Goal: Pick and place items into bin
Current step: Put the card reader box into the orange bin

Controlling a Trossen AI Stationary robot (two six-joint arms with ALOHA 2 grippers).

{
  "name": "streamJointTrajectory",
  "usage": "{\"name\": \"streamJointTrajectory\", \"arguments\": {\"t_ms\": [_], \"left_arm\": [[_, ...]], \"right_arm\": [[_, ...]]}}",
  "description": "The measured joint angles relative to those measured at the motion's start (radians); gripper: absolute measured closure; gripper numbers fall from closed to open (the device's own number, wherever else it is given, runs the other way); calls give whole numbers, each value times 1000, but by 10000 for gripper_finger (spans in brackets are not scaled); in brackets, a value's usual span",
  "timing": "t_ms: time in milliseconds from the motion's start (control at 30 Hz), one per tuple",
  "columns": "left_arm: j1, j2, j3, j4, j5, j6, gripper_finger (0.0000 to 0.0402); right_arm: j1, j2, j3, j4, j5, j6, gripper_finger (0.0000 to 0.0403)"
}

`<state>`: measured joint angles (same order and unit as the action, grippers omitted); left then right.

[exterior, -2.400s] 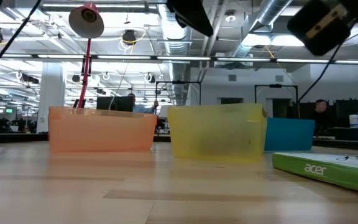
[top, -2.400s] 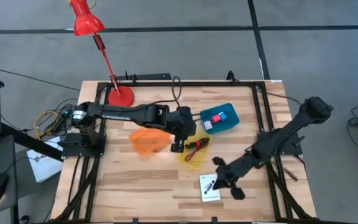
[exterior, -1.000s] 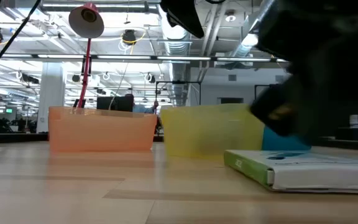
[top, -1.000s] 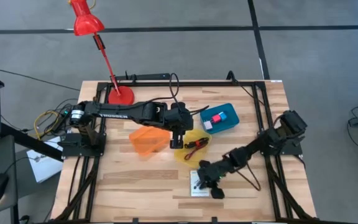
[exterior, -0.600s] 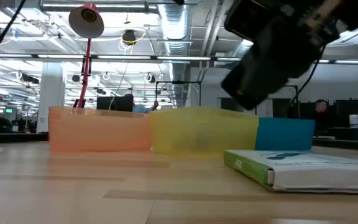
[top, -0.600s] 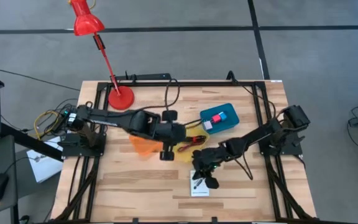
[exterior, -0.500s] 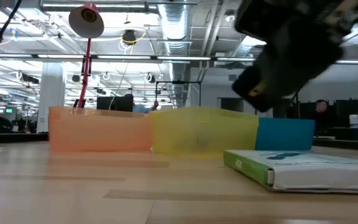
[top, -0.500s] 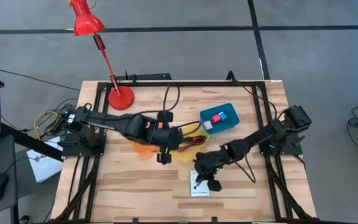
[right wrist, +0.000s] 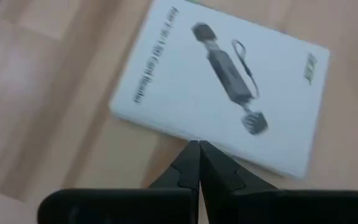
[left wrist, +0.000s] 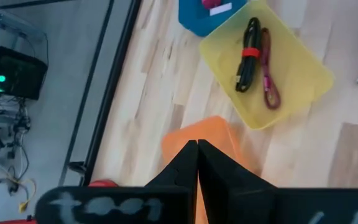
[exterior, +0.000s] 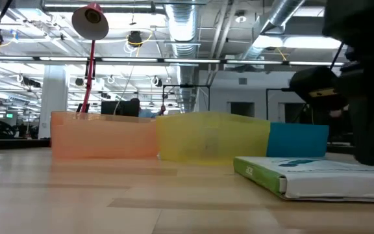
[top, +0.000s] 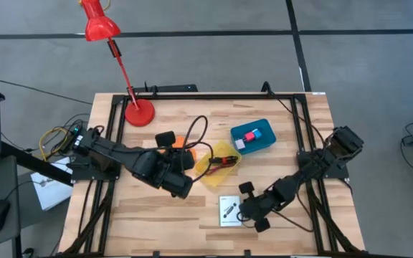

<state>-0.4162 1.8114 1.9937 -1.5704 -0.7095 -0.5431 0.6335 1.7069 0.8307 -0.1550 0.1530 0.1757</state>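
Observation:
The white card (top: 229,210) with a black picture lies flat on the table near its near edge; in the low view it shows as a flat box (exterior: 317,177) with a green side. My right gripper (top: 242,210) is shut, just right of the card, its tips (right wrist: 197,149) at the card's edge. My left gripper (top: 171,140) is shut and raised over the orange bin (left wrist: 211,142). The black cable with a red tie and the dark red cord (left wrist: 268,78) lie in the yellow bin (top: 208,174). A pink-red cube and a white cube sit in the blue bin (top: 264,127). My right gripper comes at the card slanting down from the table's right, its shut fingertips at the card's right edge. Whether they touch it, I cannot tell. The card lies flat on the table.
The red desk lamp (top: 139,112) stands at the far left corner. Orange, yellow and blue bins sit in a row across the middle of the table. Black frame rails (top: 303,136) run along both sides. Bare wood (top: 149,215) lies at the near left.
My left arm has drawn back from the yellow bin toward the table's left and risen. My right gripper has come down beside the card, to its right. The yellow bin has slid a little toward the orange bin; the card has slid a little to the left.

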Motion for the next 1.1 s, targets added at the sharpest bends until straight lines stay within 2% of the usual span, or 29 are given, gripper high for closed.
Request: {"name": "streamJointTrajectory", "arguments": {"t_ms": [133,300,533,900,1100], "left_arm": [[-14,0,1,0,1,-34,402],[-28,0,1,-1,8,-61,402],[-51,0,1,-1,20,-76,402],[-83,0,0,-1,16,-100,401],[-117,0,0,-1,5,-115,401]], "right_arm": [[6,0,0,73,-15,-13,403],[-9,0,2,136,-98,-22,403],[31,-10,12,4,-96,60,403],[20,3,12,88,-96,62,403],[15,70,14,154,-105,95,403]]}}
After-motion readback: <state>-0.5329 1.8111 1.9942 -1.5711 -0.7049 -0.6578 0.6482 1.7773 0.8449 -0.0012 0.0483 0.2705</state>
